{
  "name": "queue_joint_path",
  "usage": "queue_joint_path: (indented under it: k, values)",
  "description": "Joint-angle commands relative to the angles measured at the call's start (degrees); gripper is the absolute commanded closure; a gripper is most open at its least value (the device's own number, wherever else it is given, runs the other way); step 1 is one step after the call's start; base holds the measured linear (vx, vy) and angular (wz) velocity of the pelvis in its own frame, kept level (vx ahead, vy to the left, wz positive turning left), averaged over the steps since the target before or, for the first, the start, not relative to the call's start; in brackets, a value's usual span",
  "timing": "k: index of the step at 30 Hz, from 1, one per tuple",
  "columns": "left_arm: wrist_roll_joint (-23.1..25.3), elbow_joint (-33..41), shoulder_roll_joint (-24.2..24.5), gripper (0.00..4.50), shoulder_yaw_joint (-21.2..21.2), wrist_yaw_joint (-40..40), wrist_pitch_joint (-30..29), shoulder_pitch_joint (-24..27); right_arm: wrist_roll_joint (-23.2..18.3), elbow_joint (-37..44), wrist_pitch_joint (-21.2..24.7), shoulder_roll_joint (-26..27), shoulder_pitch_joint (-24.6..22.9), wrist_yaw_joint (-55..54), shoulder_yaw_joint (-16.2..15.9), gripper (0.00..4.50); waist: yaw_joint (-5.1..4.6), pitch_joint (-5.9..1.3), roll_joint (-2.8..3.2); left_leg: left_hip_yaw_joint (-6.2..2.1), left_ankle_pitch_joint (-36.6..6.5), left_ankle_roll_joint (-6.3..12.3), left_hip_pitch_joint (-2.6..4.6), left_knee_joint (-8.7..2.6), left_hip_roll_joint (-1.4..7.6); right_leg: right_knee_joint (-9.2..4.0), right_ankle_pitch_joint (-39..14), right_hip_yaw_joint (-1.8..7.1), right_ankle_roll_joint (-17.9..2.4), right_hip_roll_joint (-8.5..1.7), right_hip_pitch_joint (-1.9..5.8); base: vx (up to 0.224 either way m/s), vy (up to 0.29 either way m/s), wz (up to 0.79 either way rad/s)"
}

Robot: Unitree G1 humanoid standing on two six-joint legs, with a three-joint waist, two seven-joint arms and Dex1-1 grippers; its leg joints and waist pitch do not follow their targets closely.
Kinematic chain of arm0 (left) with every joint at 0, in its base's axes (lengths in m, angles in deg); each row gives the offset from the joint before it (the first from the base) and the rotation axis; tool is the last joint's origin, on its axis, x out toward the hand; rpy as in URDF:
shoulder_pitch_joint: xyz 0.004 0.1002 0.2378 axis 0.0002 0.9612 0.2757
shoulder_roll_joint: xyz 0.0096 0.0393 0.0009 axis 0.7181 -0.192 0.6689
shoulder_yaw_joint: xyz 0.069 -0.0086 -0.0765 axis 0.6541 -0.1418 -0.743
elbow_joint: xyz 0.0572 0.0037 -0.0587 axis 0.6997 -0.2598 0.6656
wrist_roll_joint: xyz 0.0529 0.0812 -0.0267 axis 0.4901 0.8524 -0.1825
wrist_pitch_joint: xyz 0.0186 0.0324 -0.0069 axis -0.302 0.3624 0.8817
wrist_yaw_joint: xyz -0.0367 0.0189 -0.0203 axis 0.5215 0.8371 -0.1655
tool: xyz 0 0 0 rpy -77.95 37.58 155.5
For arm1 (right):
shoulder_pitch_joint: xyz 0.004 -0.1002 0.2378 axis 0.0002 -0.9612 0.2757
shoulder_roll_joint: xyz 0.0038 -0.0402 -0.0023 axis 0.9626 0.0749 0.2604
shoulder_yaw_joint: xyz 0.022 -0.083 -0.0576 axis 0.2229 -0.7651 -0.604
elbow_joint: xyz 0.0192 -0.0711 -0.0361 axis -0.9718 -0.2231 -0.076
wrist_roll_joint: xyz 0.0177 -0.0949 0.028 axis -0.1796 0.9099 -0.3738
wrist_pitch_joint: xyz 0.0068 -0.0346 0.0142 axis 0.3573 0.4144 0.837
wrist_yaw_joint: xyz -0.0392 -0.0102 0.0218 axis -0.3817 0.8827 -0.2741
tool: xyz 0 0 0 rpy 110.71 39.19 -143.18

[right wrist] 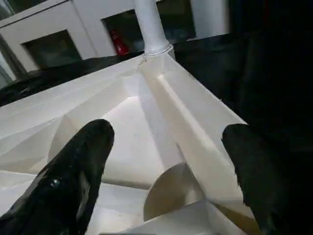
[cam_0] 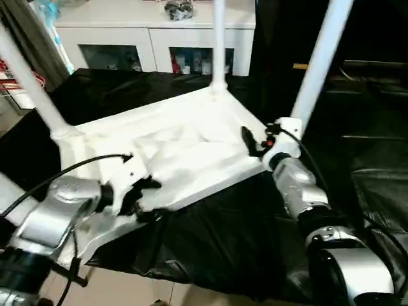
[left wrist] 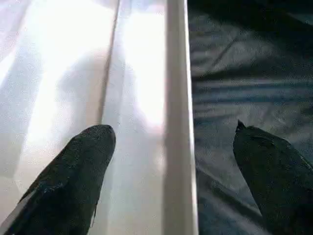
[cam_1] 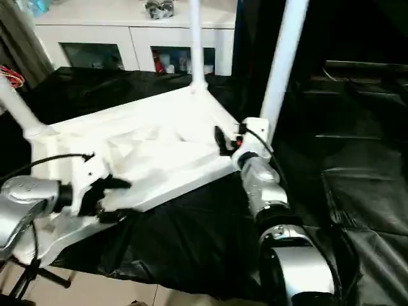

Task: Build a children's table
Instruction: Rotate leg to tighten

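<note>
The children's table lies upside down on a black cloth, its white ribbed underside (cam_0: 178, 146) facing up. Four white legs stand in corner sockets: one at the far corner (cam_0: 218, 44), one at the right corner (cam_0: 319, 64), one at the left corner (cam_0: 32, 86), one at the near corner. My left gripper (cam_0: 148, 199) is open at the near long rim. In the left wrist view (left wrist: 172, 129) one finger is over the white plastic and the other over the cloth, with the rim (left wrist: 177, 122) between them. My right gripper (cam_0: 258, 137) is open at the right corner beside the leg socket (right wrist: 171, 191).
A white cabinet (cam_0: 153, 38) with glass-fronted compartments stands behind the work. The black cloth (cam_0: 210, 242) hangs over the near edge above a pale floor (cam_0: 127, 293). Black cloth (cam_0: 370, 95) fills the right side. A black cable (cam_0: 76, 166) runs along my left forearm.
</note>
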Motion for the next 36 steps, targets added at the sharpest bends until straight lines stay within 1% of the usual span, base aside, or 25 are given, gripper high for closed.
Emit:
queue_joint_path:
  k: [1,2,4,5,6,8,9,10,11,12,15,16,18,20,22,23,26,27,28,29,30,32,33,35,36]
  values:
    - [1.2,-2.94,1.53,0.09,-2.0,-0.96,0.51,1.01,-1.04,-0.11,-2.3,-6.36,-0.4,-5.67,6.57,0.43,-0.35,-3.75,-0.49,-0.19,-11.05,1.05,0.93,-3.87,0.36,-3.39,-10.68,1.25,-13.72,-1.46,2.37,0.0,0.0,0.0]
    - [1.59,-3.91,0.96,0.09,-1.66,-1.42,1.65,0.42,-1.13,0.47,-2.61,-7.01,-0.88,-6.61,7.12,0.43,-0.32,-3.74,-0.63,-0.17,-10.93,1.06,0.85,-3.84,0.31,-3.46,-11.21,1.27,-13.45,-1.49,2.42,0.0,0.0,0.0]
    - [2.27,-5.55,0.11,0.09,-0.91,-1.92,3.06,-0.62,-1.12,1.35,-2.88,-7.96,-1.72,-7.9,7.89,0.43,-0.23,-3.74,-0.67,-0.16,-10.82,1.08,0.81,-3.82,0.27,-3.51,-11.78,1.29,-13.06,-1.49,2.39,0.0,0.0,0.0]
    - [2.27,-5.55,0.11,0.09,-0.91,-1.92,3.06,-0.62,-1.12,1.35,-2.88,-7.96,-1.72,-7.9,7.89,0.43,-0.14,-3.76,-0.72,-0.07,-11.11,1.04,0.91,-3.74,0.31,-3.55,-12.03,1.35,-12.81,-1.49,2.3,0.0,0.0,0.0]
    - [3.45,-7.72,-0.61,0.09,0.26,-2.27,5.44,-1.91,-0.75,1.97,-3.42,-9.04,-2.79,-9.05,8.17,0.43,-0.05,-3.73,-0.43,-0.18,-10.96,1.01,0.85,-3.82,0.29,-3.65,-12.37,1.27,-12.52,-1.48,2.32,0.0,0.0,0.0]
    - [4.04,-8.65,-0.93,0.09,0.81,-2.45,6.49,-2.5,-0.54,2.35,-3.68,-9.45,-3.32,-9.56,8.27,0.43,0.24,-3.81,-0.52,-0.03,-11.3,0.73,1.14,-3.73,0.31,-3.71,-12.33,1.33,-12.41,-1.42,2.13,0.0,0.0,0.0]
    - [4.53,-9.89,-1.31,0.09,1.67,-2.5,8.25,-3.31,-0.55,2.59,-3.99,-9.87,-3.84,-10.14,8.63,0.43,0.15,-3.8,-0.22,-0.13,-11.33,0.53,0.88,-3.77,0.24,-3.59,-12.08,1.27,-12.39,-1.42,2.31,0.0,0.0,0.0]
    - [4.47,-10.27,-1.7,0.09,2.0,-2.31,8.84,-3.76,-0.73,2.8,-3.95,-10.01,-4.09,-10.45,8.86,0.43,0.12,-3.79,-0.37,-0.13,-11.42,0.53,0.86,-3.79,0.22,-3.69,-12.17,1.25,-12.32,-1.41,2.3,0.0,0.0,0.0]
    - [4.01,-10.78,-2.66,0.09,2.32,-1.93,9.62,-4.56,-1.01,3.25,-3.78,-10.19,-4.53,-10.86,9.2,0.43,0.09,-3.75,-0.37,-0.14,-11.61,0.45,0.82,-3.81,0.2,-3.71,-12.41,1.25,-12.27,-1.42,2.32,0.0,0.0,0.0]
    - [3.89,-10.87,-2.86,0.09,2.35,-1.86,9.74,-4.71,-1.07,3.34,-3.75,-10.22,-4.61,-10.93,9.25,0.43,0.18,-3.76,-0.24,-0.06,-12.28,0.25,1.1,-3.79,0.23,-3.89,-12.96,1.27,-12.14,-1.38,2.15,0.0,0.0,0.0]
    - [3.57,-12.53,-4.93,0.09,3.11,-1.86,10.94,-6.57,-0.97,4.25,-3.61,-10.27,-5.26,-11.89,9.21,0.43,0.23,-3.81,-0.36,-0.12,-11.88,0.39,0.85,-3.79,0.18,-3.79,-12.42,1.24,-12.24,-1.35,2.31,0.0,0.0,0.0]
    - [4.37,-13.51,-5.27,0.09,3.92,-2.14,11.73,-7.23,-0.71,4.65,-3.7,-10.21,-5.48,-12.36,9.17,0.43,0.36,-3.88,-0.36,-0.04,-11.9,0.36,1.04,-3.68,0.15,-3.86,-12.32,1.26,-12.24,-1.34,2.15,0.0,0.0,0.0]
    - [6.23,-15.66,-5.57,0.09,5.69,-2.29,13.61,-8.44,-0.19,5.67,-3.85,-10.2,-6.05,-13.56,9.06,0.43,0.37,-3.85,-0.46,-0.12,-11.59,0.48,0.79,-3.74,0.11,-3.88,-12.4,1.24,-11.92,-1.38,2.32,0.0,0.0,0.0]
    - [7.82,-18.47,-5.87,0.09,6.99,-2.61,15.97,-9.87,0.4,6.56,-3.84,-10.52,-6.66,-14.91,8.75,0.43,0.3,-3.88,-0.68,-0.15,-10.8,0.59,0.62,-3.71,0.04,-3.89,-12.51,1.25,-11.03,-1.38,2.42,0.0,0.0,0.0]
    - [8.77,-21.29,-6.62,0.09,7.58,-2.88,18.23,-11.47,1.99,7.25,-3.28,-11.41,-7.48,-17.32,8.11,0.43,0.28,-3.89,-0.85,-0.2,-10.33,0.51,0.49,-3.72,0.06,-3.91,-12.6,1.22,-11.08,-1.44,2.5,0.0,0.0,0.0]
    - [9.21,-22.75,-7.04,0.09,7.86,-3.01,19.4,-12.31,2.91,7.4,-3.07,-11.93,-7.91,-18.87,7.93,0.43,0.42,-3.98,-0.81,-0.09,-10.37,0.4,0.83,-3.63,0.09,-3.93,-12.57,1.28,-11.2,-1.46,2.28,0.0,0.0,0.0]
    - [10.42,-26.58,-8.19,0.09,9.07,-2.64,22.93,-14.59,3.5,7.59,-1.5,-12.77,-8.88,-23.22,9.01,0.43,0.59,-3.98,-0.81,-0.04,-10.35,0.32,0.76,-3.62,0.04,-3.96,-12.68,1.31,-11.06,-1.47,2.34,0.0,0.0,0.0]
    - [10.29,-27.0,-8.55,0.09,9.14,-2.42,23.42,-14.97,3.5,7.67,-1.23,-12.83,-9.11,-23.92,9.21,0.43,0.53,-4.03,-0.7,-0.18,-9.78,0.4,0.44,-3.63,0.07,-3.74,-11.66,1.28,-10.79,-1.58,2.62,0.0,0.0,0.0]
    - [9.96,-27.82,-9.31,0.09,9.24,-1.97,24.41,-15.75,3.51,7.89,-0.7,-12.95,-9.6,-25.34,9.56,0.43,0.46,-3.95,-0.79,-0.13,-9.73,0.49,0.43,-3.65,0.01,-3.89,-11.75,1.25,-10.63,-1.48,2.56,0.0,0.0,0.0]
    - [9.9,-27.95,-9.43,0.09,9.26,-1.9,24.56,-15.87,3.52,7.93,-0.63,-12.96,-9.68,-25.56,9.61,0.43,0.56,-4.02,-0.78,-0.01,-9.99,0.5,0.73,-3.54,0.01,-3.92,-11.45,1.28,-10.83,-1.39,2.36,0.0,0.0,0.0]
    - [8.06,-28.21,-10.94,0.09,8.28,-1.52,24.11,-16.81,3.36,8.75,-0.25,-12.71,-10.36,-26.17,9.88,0.43,0.59,-4.09,-0.46,-0.09,-9.89,0.49,0.64,-3.53,0.01,-3.74,-10.92,1.27,-11.07,-1.48,2.5,0.0,0.0,0.0]
    - [6.02,-28.45,-12.54,0.09,7.24,-0.74,23.56,-17.87,3.37,10.26,0.3,-12.11,-11.28,-26.39,9.97,0.43,0.67,-4.11,-0.64,0.05,-9.67,0.58,0.67,-3.43,-0.04,-3.69,-9.3,1.27,-11.63,-1.35,2.53,0.0,0.0,0.0]
    - [4.61,-28.45,-13.47,0.09,7.03,1.13,23.44,-18.43,3.61,11.34,0.83,-11.54,-11.91,-26.69,9.86,0.43,0.85,-4.29,-0.69,0.02,-7.83,1.3,0.41,-3.3,-0.1,-3.29,-6.32,1.31,-12.1,-1.35,2.83,0.0,0.0,0.0]
    - [4.02,-28.54,-13.84,0.09,7.19,2.46,23.54,-18.68,3.77,11.83,1.14,-11.19,-12.18,-26.94,9.75,0.43,0.85,-4.34,-0.76,-0.03,-6.52,1.89,0.28,-3.2,-0.27,-3.15,-4.46,1.15,-12.25,-1.18,3.0,0.0,0.0,0.0]
    - [3.66,-28.62,-14.0,0.09,7.41,3.46,23.61,-18.79,3.81,12.13,1.33,-11.01,-12.32,-27.27,9.57,0.43,0.75,-4.46,-0.72,-0.02,-6.15,2.17,0.22,-3.12,-0.17,-3.0,-3.63,1.21,-12.46,-1.34,3.04,0.0,0.0,0.0]
